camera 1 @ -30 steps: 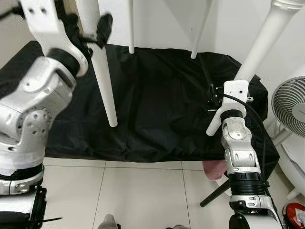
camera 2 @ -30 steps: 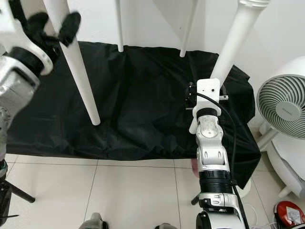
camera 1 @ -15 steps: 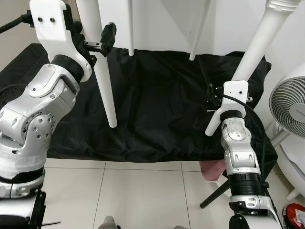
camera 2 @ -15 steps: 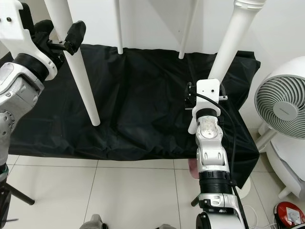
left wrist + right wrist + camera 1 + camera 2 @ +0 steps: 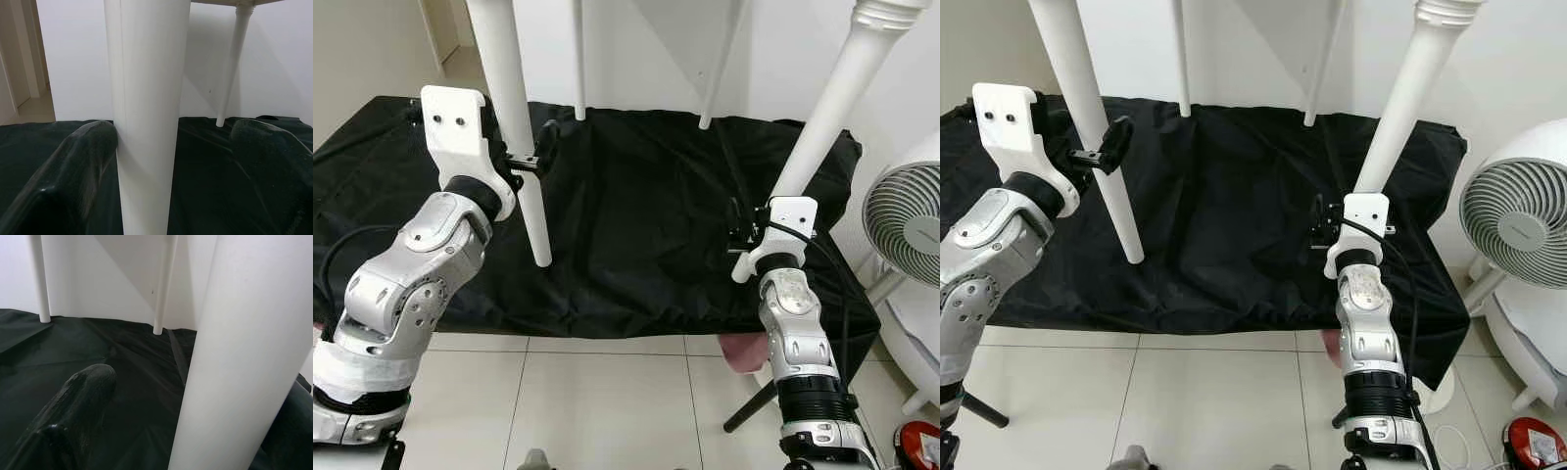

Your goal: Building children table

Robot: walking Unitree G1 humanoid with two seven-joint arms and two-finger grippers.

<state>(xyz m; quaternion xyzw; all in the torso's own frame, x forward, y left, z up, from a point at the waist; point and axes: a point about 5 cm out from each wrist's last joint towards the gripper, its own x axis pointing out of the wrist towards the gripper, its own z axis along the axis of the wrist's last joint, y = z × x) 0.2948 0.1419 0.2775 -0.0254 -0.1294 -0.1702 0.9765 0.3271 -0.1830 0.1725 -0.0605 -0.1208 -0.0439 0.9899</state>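
My left end effector (image 5: 530, 157) stood with its two black fingers (image 5: 80, 161) spread on either side of the near-left table leg (image 5: 517, 127); in the left wrist view one finger lay against the leg while the other stood apart from it, so I saw a straddle, not a pinch. My right end effector (image 5: 1324, 227) sat at the near-right table leg (image 5: 1394, 113); in the right wrist view one black finger (image 5: 78, 406) stood clear of that leg and a dark shape at the leg's far side was too little seen, so I could not tell whether this end effector was spread or pressed together. Both near legs rose white and slightly slanted out of the top of the eye views; the foot of the left one rested on the black cloth (image 5: 636, 215). Two thinner far legs (image 5: 578, 59) met the cloth near the white wall (image 5: 1253, 39). The cloth lay over a table on a pale tiled floor (image 5: 607, 401); a white fan (image 5: 1518, 225) stood beyond the right arm, with a red object (image 5: 1536, 441) on the floor below it.
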